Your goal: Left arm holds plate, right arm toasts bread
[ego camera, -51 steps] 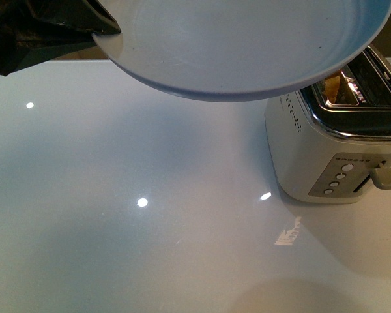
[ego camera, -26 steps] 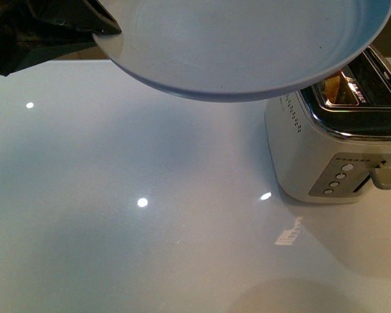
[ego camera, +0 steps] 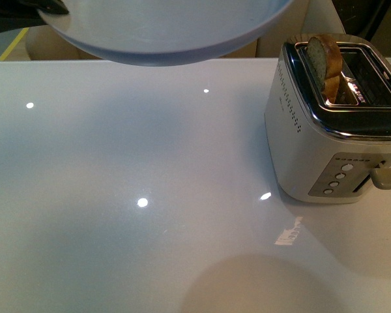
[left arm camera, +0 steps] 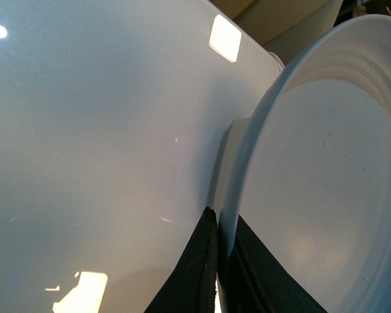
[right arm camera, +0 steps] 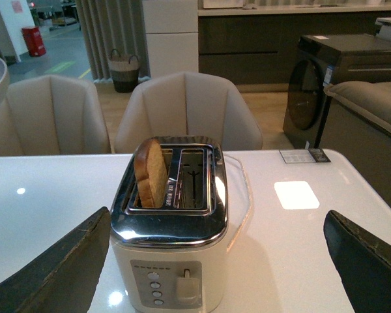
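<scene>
**benchbot_42:** So which step is this? Going by the left wrist cam, the left gripper [left arm camera: 223,235] is pinched tight on the rim of the plate [left arm camera: 326,195], one dark finger on each face. The plate is tipped up on edge from that angle, with the desk [left arm camera: 85,163] far below it.

**toastwatcher:** Yeah, the holding half looks sorted. The right gripper [right arm camera: 216,218] is spread wide with nothing in it, and it hangs well apart from the toaster [right arm camera: 169,261], facing it square. The bread [right arm camera: 150,173] stands tall in one slot with about half of it poking out. The other slot is empty.

**benchbot_42:** Toasted already, or just dropped in?

**toastwatcher:** Can't tell from colour. My guess is it's either the lever [right arm camera: 188,283] that needs pushing down or the slice that needs lifting out. If it's the slice, the right gripper has to come in over the slot and close on the crust without knocking the chrome top. The plate would then need to come level and nearer the toaster.

**benchbot_42:** The front cam adds something here. The plate [ego camera: 169,39] is up high on the left, nowhere near the bread [ego camera: 324,59].

**toastwatcher:** True, but that view barely shows the left gripper [ego camera: 49,5] and doesn't show the right one at all. Only the wrist cams show the grip states.
</scene>
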Available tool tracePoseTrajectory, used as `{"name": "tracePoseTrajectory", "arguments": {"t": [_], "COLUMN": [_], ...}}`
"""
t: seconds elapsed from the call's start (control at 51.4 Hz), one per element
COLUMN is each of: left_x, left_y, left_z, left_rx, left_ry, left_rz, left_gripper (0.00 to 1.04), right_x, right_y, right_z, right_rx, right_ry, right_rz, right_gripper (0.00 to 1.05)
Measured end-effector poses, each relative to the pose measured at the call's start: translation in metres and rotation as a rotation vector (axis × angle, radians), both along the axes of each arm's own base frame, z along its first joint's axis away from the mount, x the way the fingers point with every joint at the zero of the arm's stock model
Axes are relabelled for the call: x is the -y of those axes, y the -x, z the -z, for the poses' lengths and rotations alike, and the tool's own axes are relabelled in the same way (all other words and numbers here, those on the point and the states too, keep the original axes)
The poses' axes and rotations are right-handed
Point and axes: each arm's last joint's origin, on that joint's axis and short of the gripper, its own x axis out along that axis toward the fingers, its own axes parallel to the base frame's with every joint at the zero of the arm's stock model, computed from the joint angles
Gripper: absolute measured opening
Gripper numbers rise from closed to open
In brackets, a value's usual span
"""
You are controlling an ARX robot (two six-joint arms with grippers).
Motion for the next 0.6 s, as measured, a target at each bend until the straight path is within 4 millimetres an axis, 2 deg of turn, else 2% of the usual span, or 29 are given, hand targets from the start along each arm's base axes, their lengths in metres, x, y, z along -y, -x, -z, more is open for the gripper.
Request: {"name": "tracePoseTrajectory", "arguments": {"t": [0.117,0.214,0.35,0.525,0.603], "left_x": [-0.024,-0.051,-0.091,-0.111,-0.122], "left_y": [-0.014,-0.029,-0.049,-0.058,-0.06], "left_z": [0.009,0.026,0.074,0.115,0.141], "left_rx": [0.01,0.008,-0.045,-0.111,-0.155], "left_ry": [-0.004,-0.019,-0.063,-0.086,-0.095], "left_rz": [-0.033,-0.094,-0.193,-0.245,-0.278], "left_gripper": [0.03,0.03,0.03,0.03,0.03], "right_x": [0.0,0.0,0.0,0.0,0.0], "right_y": [0.0,0.0,0.0,0.0,0.0], "right_z": [0.0,0.0,0.0,0.0,0.0], "right_rx": [0.0,0.0,0.0,0.0,0.0], "right_ry": [0.0,0.0,0.0,0.0,0.0], "right_rz": [0.0,0.0,0.0,0.0,0.0], "right_gripper": [0.96,0.96,0.96,0.96,0.96]}}
